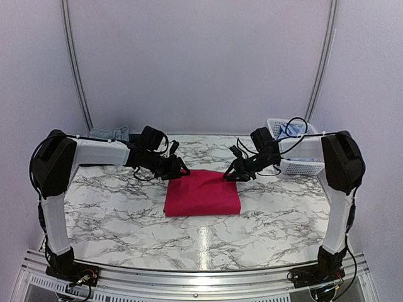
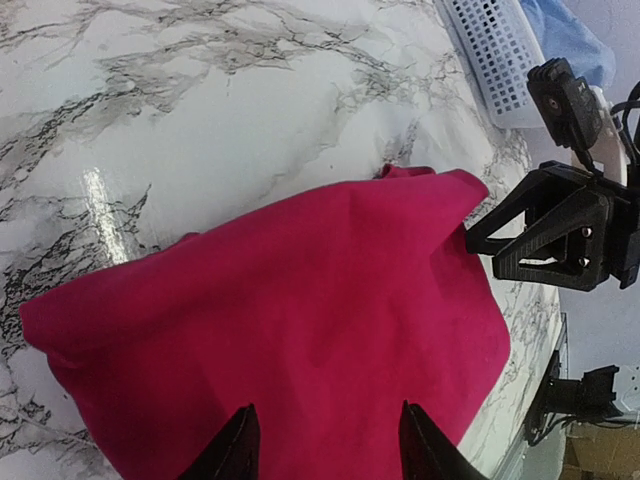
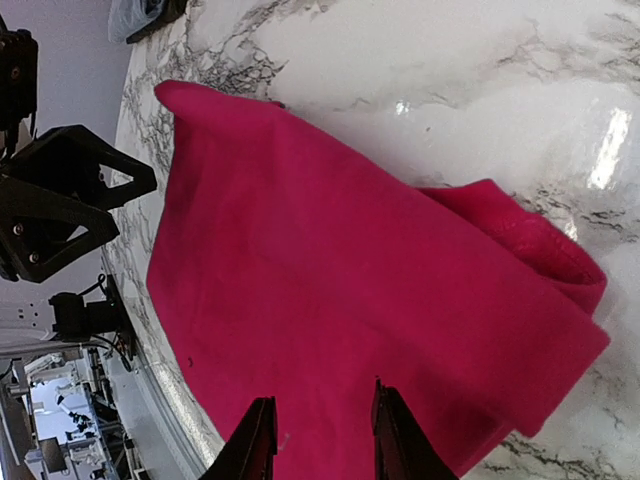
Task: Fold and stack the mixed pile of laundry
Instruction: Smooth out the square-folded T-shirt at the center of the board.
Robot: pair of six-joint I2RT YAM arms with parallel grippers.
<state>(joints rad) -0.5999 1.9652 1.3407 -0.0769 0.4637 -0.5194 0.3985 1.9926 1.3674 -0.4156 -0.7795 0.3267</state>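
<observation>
A bright pink-red T-shirt [image 1: 201,192] lies folded into a rectangle on the marble table, mid-centre. My left gripper [image 1: 182,171] hovers at its far left corner, open and empty; in the left wrist view the shirt [image 2: 300,330] fills the space between the spread fingers [image 2: 236,452]. My right gripper [image 1: 228,176] hovers at the far right corner, open and empty, over the shirt [image 3: 350,300]. A faded denim piece [image 1: 110,134] lies at the back left. A light blue garment [image 1: 293,130] sits in the basket. No dark garment shows.
A white slatted plastic basket [image 1: 302,165] stands at the back right, just behind the right arm; it also shows in the left wrist view [image 2: 490,60]. The two grippers face each other across the shirt's far edge. The table's front rail [image 1: 201,277] runs along the near edge.
</observation>
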